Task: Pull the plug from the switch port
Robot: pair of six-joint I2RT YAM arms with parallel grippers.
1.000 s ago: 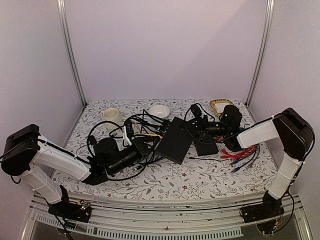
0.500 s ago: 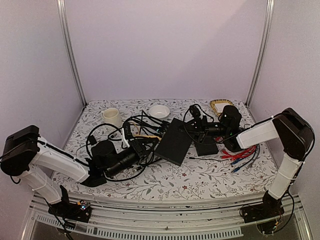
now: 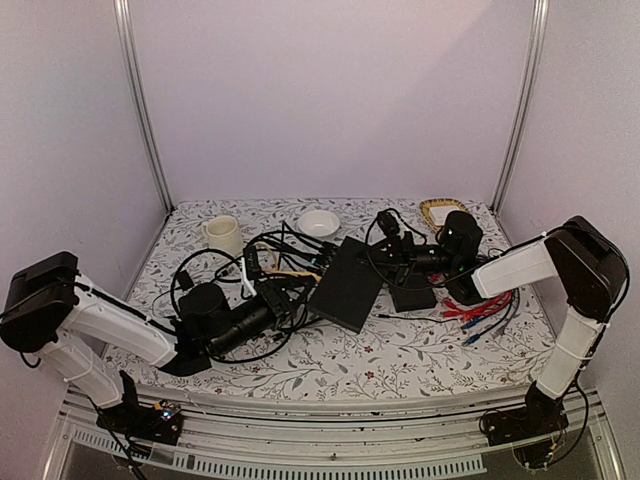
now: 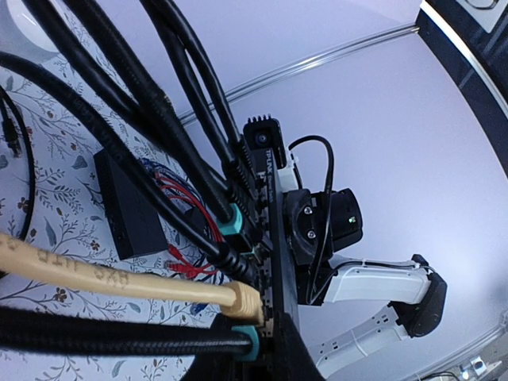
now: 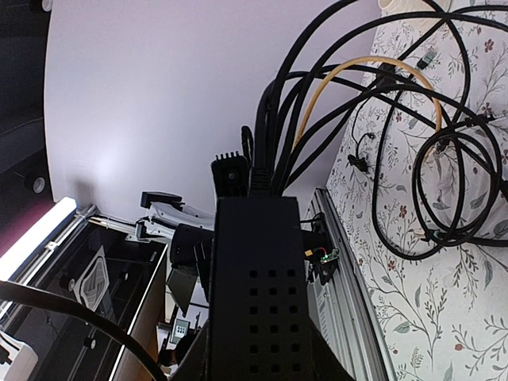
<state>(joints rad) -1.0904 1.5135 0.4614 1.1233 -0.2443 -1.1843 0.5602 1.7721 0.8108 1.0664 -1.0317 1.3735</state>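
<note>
Two arms at the switch, one at each end, mid-table.

The floral-cloth table (image 3: 400,350) carries the clutter. The left arm (image 3: 110,325) reaches in from the near left and the right arm (image 3: 520,265) from the right. Between them the switch (image 3: 348,283) sits aslant at the table's middle, its port edge turned left. A smaller black box (image 3: 412,292) lies just beside it on the right. A tangle of black cables (image 3: 270,255) and one tan cable (image 4: 119,278) run into the port edge. A mug (image 3: 222,234), a bowl (image 3: 319,222) and a basket (image 3: 438,210) stand along the back, with red and blue wires (image 3: 480,305) to the right. The right gripper (image 3: 387,255) is clamped on the switch's end away from the ports. The left gripper (image 3: 293,291) is closed around a teal-collared plug (image 4: 248,337) seated in the port row.
</note>
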